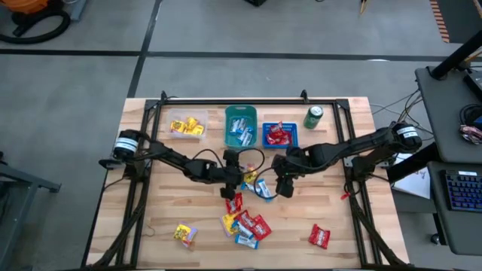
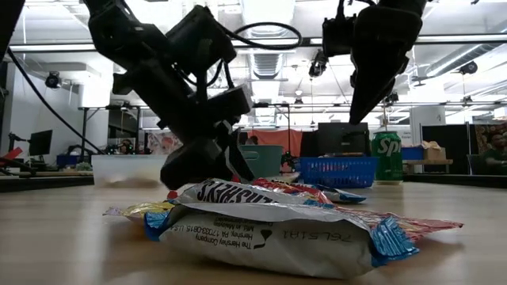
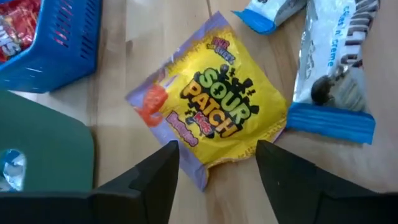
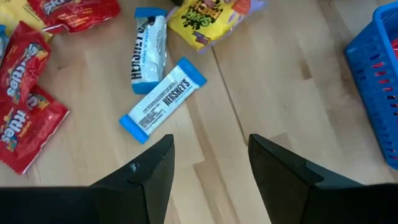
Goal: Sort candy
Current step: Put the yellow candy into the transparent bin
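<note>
Small wrapped candies lie flat on the wooden table: a cluster of red, yellow and blue-white ones (image 1: 245, 222), a yellow one (image 1: 184, 233) and a red one (image 1: 319, 235) apart. My left gripper (image 3: 214, 168) is open, low over a yellow Sour Patch packet (image 3: 214, 109), with a finger on either side of the packet's nearest corner. My right gripper (image 4: 211, 165) is open too, higher above the table, with a blue-white Hershey's bar (image 4: 163, 99) just ahead of it. A second blue-white bar (image 4: 149, 53) lies beyond.
At the far side stand a clear bin with yellow candy (image 1: 187, 126), a teal bin with blue-white candy (image 1: 241, 126), a blue basket with red candy (image 1: 279, 134) and a green can (image 1: 313, 117). Red Skittles packets (image 4: 25, 118) lie beside the right gripper. A black frame (image 1: 354, 173) borders the table.
</note>
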Robot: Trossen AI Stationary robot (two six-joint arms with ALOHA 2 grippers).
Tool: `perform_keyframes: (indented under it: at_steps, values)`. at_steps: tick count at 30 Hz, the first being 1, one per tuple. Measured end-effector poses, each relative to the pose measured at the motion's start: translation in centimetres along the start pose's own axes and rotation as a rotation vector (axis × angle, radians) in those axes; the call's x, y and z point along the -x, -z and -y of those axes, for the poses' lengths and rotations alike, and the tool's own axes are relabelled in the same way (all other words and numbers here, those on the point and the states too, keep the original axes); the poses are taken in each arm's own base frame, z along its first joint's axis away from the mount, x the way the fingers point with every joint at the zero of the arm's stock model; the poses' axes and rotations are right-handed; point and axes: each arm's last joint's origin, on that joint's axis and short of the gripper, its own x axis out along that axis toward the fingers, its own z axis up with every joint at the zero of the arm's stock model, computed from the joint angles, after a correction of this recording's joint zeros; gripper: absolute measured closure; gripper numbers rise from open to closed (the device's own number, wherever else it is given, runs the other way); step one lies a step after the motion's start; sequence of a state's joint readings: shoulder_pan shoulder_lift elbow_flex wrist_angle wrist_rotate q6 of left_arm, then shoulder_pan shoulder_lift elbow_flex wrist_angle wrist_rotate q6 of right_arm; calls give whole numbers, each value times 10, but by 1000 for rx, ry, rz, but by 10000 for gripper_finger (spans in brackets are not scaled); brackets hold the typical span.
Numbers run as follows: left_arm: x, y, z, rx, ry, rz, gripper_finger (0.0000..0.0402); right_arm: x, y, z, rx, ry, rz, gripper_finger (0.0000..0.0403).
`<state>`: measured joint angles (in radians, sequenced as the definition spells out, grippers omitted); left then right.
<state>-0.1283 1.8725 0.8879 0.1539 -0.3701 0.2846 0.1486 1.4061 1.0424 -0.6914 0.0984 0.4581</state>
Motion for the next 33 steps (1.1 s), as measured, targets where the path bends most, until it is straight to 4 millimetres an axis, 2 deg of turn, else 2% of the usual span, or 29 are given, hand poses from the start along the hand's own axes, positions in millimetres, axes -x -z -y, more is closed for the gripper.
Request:
perform_keyframes:
  at_steps: [6, 11, 17, 27, 33]
  values:
    - [-3, 2, -4, 18, 20, -5, 198, 0, 0, -1, 0, -1, 11, 207]
    - [-5, 5, -9, 79, 68, -16, 214, -3, 0, -2, -3, -12, 36, 206]
    - [-5, 6, -9, 85, 81, -23, 264, -10, 3, -1, -4, -19, 51, 207]
    - [-5, 9, -8, 105, 84, -45, 391, -23, 11, 2, 2, -32, 83, 207]
    - [-3, 9, -9, 157, 78, -55, 400, -24, 11, 3, 6, -9, 92, 207]
